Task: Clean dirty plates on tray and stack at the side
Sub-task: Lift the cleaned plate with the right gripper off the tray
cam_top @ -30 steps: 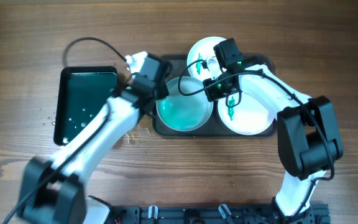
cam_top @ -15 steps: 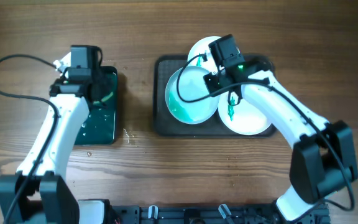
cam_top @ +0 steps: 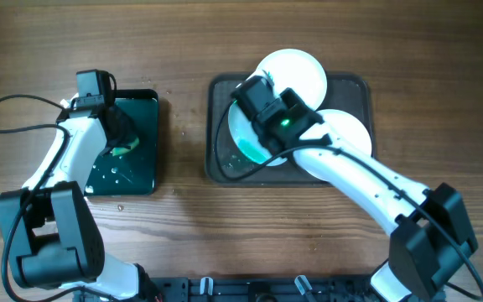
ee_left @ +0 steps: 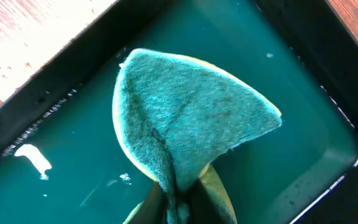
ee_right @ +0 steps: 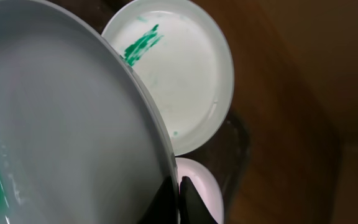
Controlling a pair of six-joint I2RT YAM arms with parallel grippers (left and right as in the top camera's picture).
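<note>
A pale blue plate (ee_right: 61,124) with a teal-green smear is held tilted over the left part of the dark tray (cam_top: 352,89). My right gripper (ee_right: 179,196) is shut on its rim. From overhead the plate (cam_top: 243,139) shows partly under the right wrist. A white plate (ee_right: 173,74) with a green smear lies at the tray's far side, seen overhead as the round plate (cam_top: 293,74). A second white plate (cam_top: 344,132) lies at the right. My left gripper (ee_left: 178,206) is shut on a folded teal sponge (ee_left: 191,118), which hangs over the green water.
A smaller black tray (cam_top: 143,174) of green water stands left of the dark tray, its rim (ee_left: 303,37) close to the sponge. Bare wooden table (cam_top: 183,226) lies between and around the trays. A black cable (cam_top: 7,113) loops off the left arm.
The left arm swung away from the blue plate to the water tray, carrying the sponge. The right arm rose over the dark tray with the blue plate, tilting it up.
</note>
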